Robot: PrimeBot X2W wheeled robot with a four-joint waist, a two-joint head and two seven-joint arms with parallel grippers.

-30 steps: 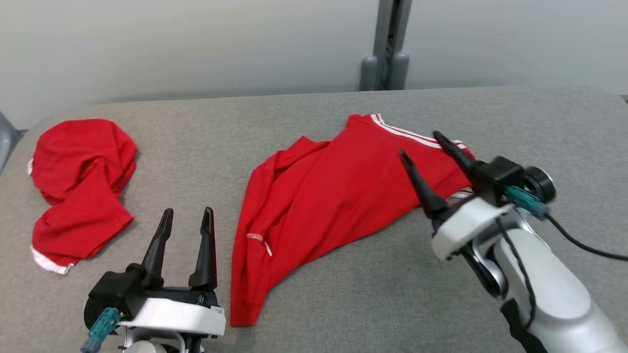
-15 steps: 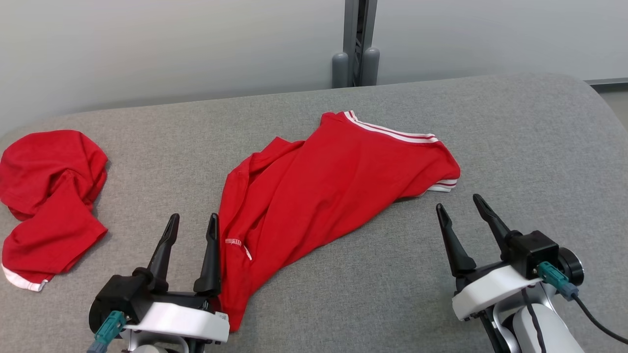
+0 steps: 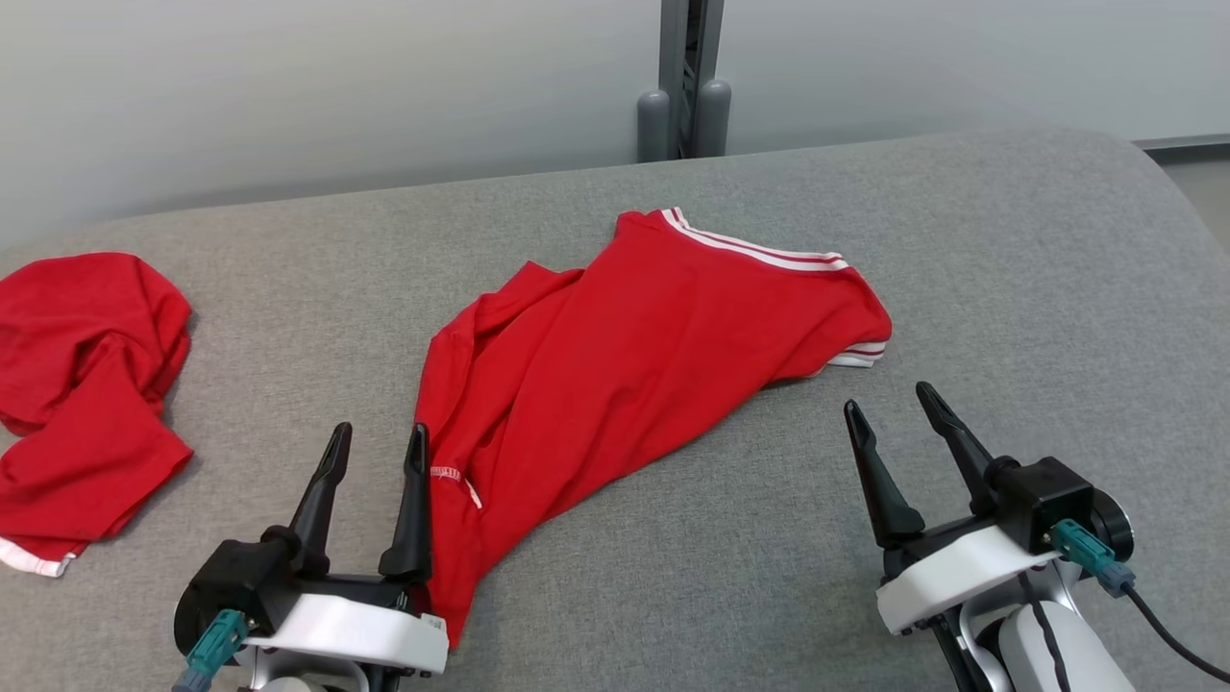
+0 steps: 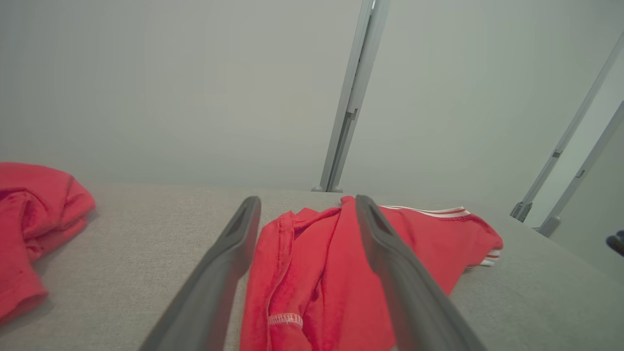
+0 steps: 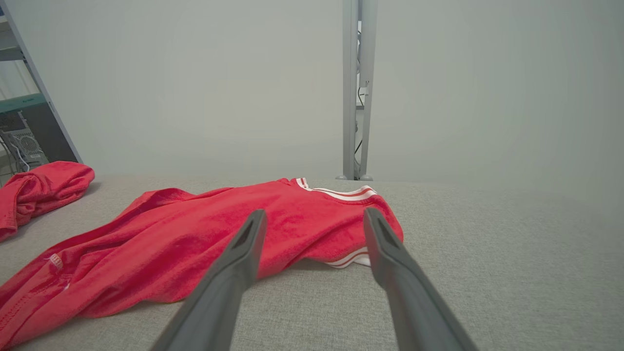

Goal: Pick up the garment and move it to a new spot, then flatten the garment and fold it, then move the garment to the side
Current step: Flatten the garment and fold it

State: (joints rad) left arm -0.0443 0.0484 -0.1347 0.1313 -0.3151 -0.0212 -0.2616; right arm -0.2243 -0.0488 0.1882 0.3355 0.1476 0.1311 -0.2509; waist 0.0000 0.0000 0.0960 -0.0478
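On the grey padded table [image 3: 961,240] before us, the red garment [image 3: 634,356] lies slantwise, its near hem just beside our left gripper [image 3: 380,430], its striped end ahead of our right gripper [image 3: 887,398], both gaping empty.

The table [image 3: 1009,288] has a grey fabric top with rounded far corners. A crumpled red cloth [image 3: 82,384] with a white hem lies at its left end. Behind the far edge, a grey metal post [image 3: 684,77] stands upright against a pale wall [image 3: 288,86]. In the left wrist view, two slanted grey bars [image 4: 565,141] stand at the right. In the right wrist view, a shelf [image 5: 22,102] holding cables stands at the far left.
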